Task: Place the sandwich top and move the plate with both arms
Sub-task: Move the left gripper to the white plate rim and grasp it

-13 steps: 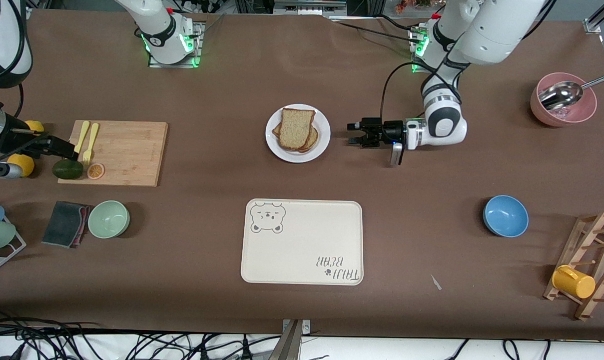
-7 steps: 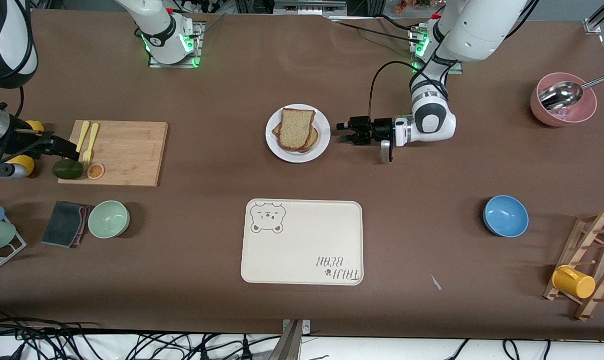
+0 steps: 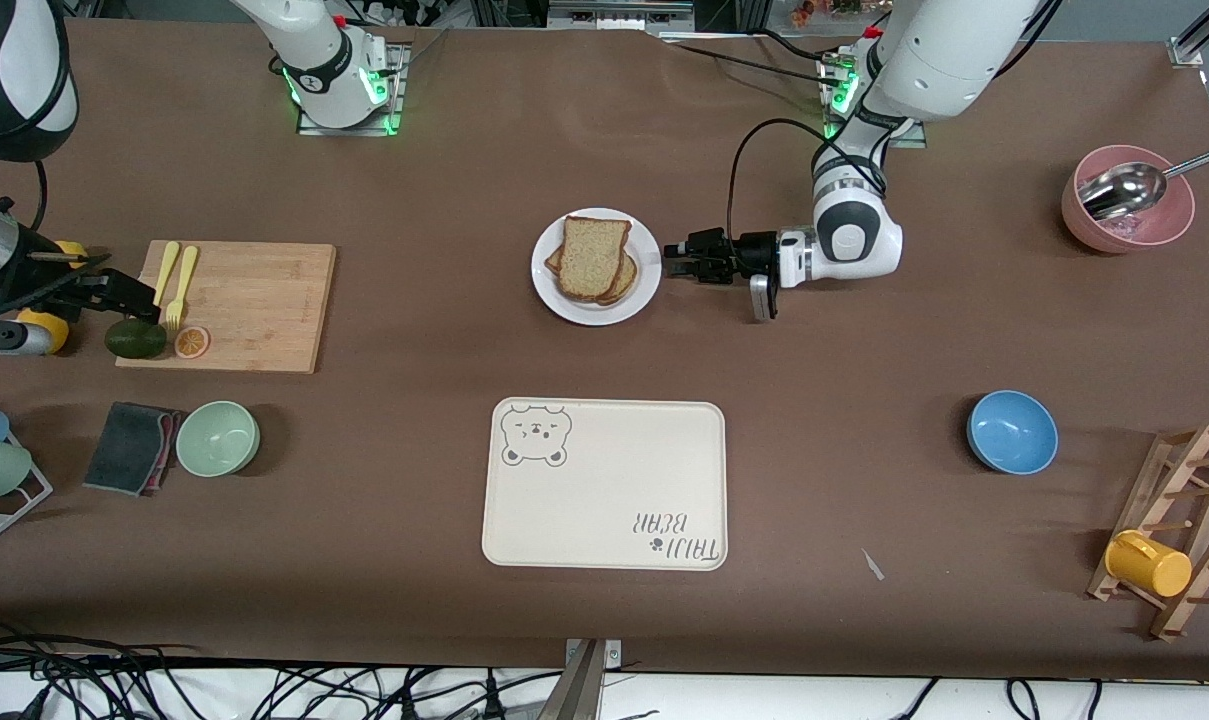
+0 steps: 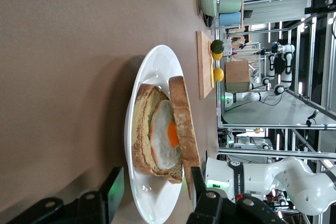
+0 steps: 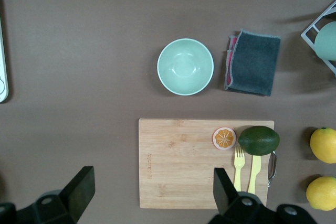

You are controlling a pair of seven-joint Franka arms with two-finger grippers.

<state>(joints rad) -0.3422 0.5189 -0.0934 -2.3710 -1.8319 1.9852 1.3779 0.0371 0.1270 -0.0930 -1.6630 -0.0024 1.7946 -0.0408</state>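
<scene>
The sandwich top (image 3: 593, 256), a speckled brown slice, lies on the stacked sandwich on the white plate (image 3: 645, 291) near the table's middle. In the left wrist view the sandwich top (image 4: 182, 124) leans over a fried egg (image 4: 167, 136) and a lower slice. My left gripper (image 3: 670, 262) is level with the table at the plate's rim, on the side toward the left arm's end. Its jaws are open, one above and one below the plate's edge (image 4: 157, 203), with a gap on each side. My right gripper (image 3: 136, 296) hangs open and empty over the cutting board (image 5: 205, 162).
A cream bear-printed tray (image 3: 604, 484) lies nearer the front camera than the plate. A fork, a knife, an avocado (image 3: 134, 339) and an orange slice (image 3: 191, 342) sit on the cutting board (image 3: 254, 310). A green bowl (image 3: 217, 438), a blue bowl (image 3: 1012, 431) and a pink bowl (image 3: 1127, 199) stand around.
My left gripper has slid toward the plate until its jaws straddle the rim, and the jaws have narrowed. The right arm has barely moved.
</scene>
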